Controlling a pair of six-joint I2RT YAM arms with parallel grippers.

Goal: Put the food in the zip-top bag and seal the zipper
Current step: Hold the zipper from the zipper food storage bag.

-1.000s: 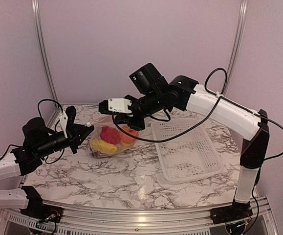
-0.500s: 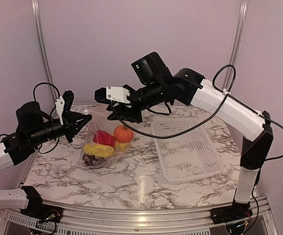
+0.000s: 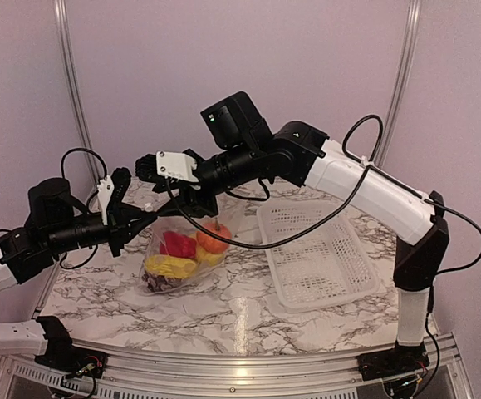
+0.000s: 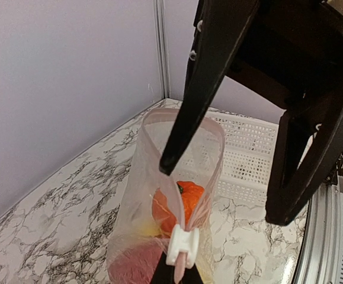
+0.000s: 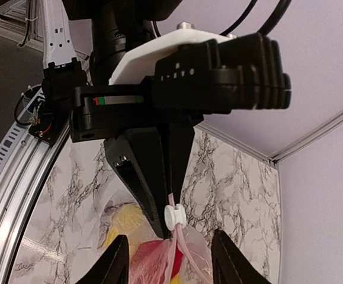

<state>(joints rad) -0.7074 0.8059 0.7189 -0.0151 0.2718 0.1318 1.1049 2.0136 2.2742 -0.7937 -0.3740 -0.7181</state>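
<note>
At the table's point(image 3: 223, 312) nine o'clock side, the left gripper point(image 3: 143, 216) is pinched tight on the zipper point(image 4: 182, 245), gripping the mouth edge right at its white slider point(image 5: 175, 217). The zip-top bag point(image 3: 164, 243) hangs from this grip towards four o'clock, and its lower end seems to rest on the marble. Through the clear plastic the food shows in a heap: dark grapes point(image 3: 159, 283) lowest, a yellow piece point(image 3: 169, 266) above them, the red pepper point(image 3: 178, 245) and the orange round fruit point(image 3: 213, 239) at its three o'clock. In the left wrist view the mouth stands open in a loop beyond the slider. The right gripper point(image 5: 170, 234) is at the bag's twelve o'clock, fingers point(image 4: 207, 89) spread apart and holding nothing; one fingertip is at the mouth loop, but I cannot tell whether it touches. The white lattice basket point(image 3: 323, 258) lies flat at the bag's three o'clock.
</note>
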